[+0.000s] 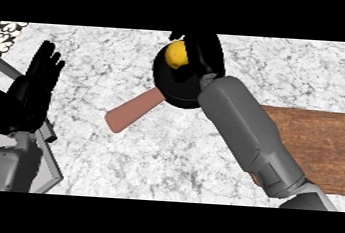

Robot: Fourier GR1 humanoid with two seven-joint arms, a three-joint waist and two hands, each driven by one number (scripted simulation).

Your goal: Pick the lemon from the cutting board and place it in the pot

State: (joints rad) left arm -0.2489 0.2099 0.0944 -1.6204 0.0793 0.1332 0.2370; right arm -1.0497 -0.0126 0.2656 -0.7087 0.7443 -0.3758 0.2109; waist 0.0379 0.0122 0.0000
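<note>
Its right hand [205, 60] clasped the round yellow lemon [177, 53] above the black metal pot [168, 94], where an off-centre release might strike the rim.

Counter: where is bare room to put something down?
Free: the counter between the left hand and the pot handle, and the near strip left of the cutting board. Crowded: the pot, where the right hand holds the lemon.
</note>
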